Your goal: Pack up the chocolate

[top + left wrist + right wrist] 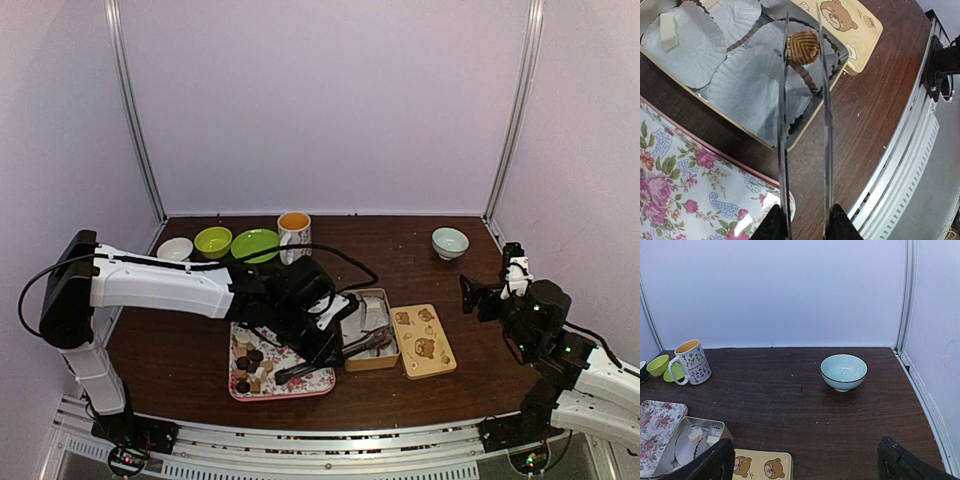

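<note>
- My left gripper (805,224) was clamped on the tongs (826,125).
- The tongs held one brown chocolate (802,47) over the tin (375,363).
- My right gripper (807,465) stood apart, right of the tin.

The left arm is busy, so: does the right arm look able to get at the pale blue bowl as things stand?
Probably yes: the right gripper is open and faces the bowl, with only bare table between them.
</note>
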Available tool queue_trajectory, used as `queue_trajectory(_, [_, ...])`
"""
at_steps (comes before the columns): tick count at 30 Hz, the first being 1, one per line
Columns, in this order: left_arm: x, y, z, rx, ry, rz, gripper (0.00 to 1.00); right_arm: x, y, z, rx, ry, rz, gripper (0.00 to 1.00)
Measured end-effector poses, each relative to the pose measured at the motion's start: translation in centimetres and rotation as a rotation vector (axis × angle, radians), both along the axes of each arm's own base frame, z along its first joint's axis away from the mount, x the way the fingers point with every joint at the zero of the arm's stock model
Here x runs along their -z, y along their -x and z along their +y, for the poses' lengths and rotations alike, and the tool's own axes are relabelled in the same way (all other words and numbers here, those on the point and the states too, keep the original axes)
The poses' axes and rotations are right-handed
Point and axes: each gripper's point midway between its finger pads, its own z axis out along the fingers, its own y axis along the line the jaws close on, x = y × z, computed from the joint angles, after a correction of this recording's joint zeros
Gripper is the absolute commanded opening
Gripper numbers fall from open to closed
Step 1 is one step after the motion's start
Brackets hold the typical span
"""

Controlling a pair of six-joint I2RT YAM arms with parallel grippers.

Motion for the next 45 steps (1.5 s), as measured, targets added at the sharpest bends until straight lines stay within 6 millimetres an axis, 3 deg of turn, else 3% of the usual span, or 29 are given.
queue_trajectory(5, [0.1, -0.1, 0.0, -0.008, -0.003, -0.002, 0.42, 0.0, 0.0, 0.0, 0.000, 0.000, 0.000, 1.00])
queue_trajectory(16, [-0.5, -0.3, -0.1, -0.016, -0.002, -0.026, 0.42, 0.0, 0.0, 0.0, 0.000, 0.000, 0.000, 1.00])
queue_trajectory(22, [-3.3, -0.7, 1.3, -0.048, 0.007, -0.082, 0.42, 0.0, 0.0, 0.0, 0.000, 0.000, 0.000, 1.00])
queue_trajectory(26, [-5.7, -0.8, 3.0, -0.074, 0.007, -0.122, 0.42, 0.0, 0.0, 0.0, 0.000, 0.001, 0.000, 1.00])
queue_trajectory(30, [-6.7, -0.6, 5.3, -0.099, -0.028, -0.148, 0.42, 0.0, 0.0, 0.0, 0.000, 0.001, 0.000, 1.00])
queue_trajectory(45, [-5.5, 4.1, 16.6, -0.193, -0.286, -0.019, 0.43, 0.0, 0.0, 0.0, -0.001, 0.004, 0.001, 1.00])
